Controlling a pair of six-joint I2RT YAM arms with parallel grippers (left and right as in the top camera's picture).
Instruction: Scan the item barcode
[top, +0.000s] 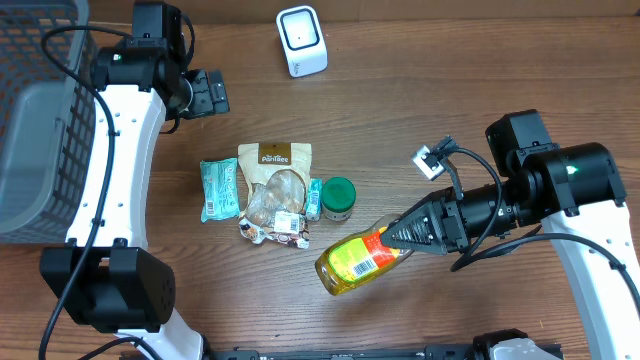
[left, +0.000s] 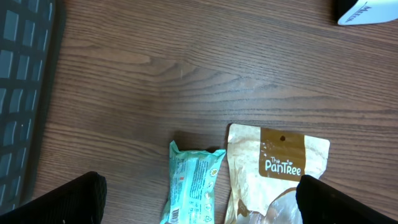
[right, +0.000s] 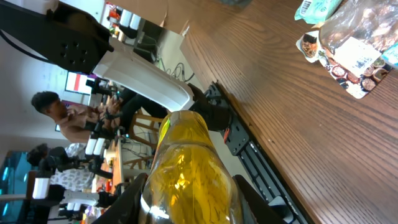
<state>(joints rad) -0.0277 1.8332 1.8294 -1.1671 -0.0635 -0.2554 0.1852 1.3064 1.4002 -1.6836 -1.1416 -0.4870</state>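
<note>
Wooden table (top: 420, 100): right gripper (top: 396, 240) clasps bottle (top: 352, 264) (barcode up).

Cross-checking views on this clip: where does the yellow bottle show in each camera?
Overhead: bottle lower centre, held by the right tool.
Left wrist: not in it.
Right wrist: bottle bottom centre, close up.
Shared landmark: snack bag, mid-table overhead, bottom right in left wrist, top right in right wrist.
</note>
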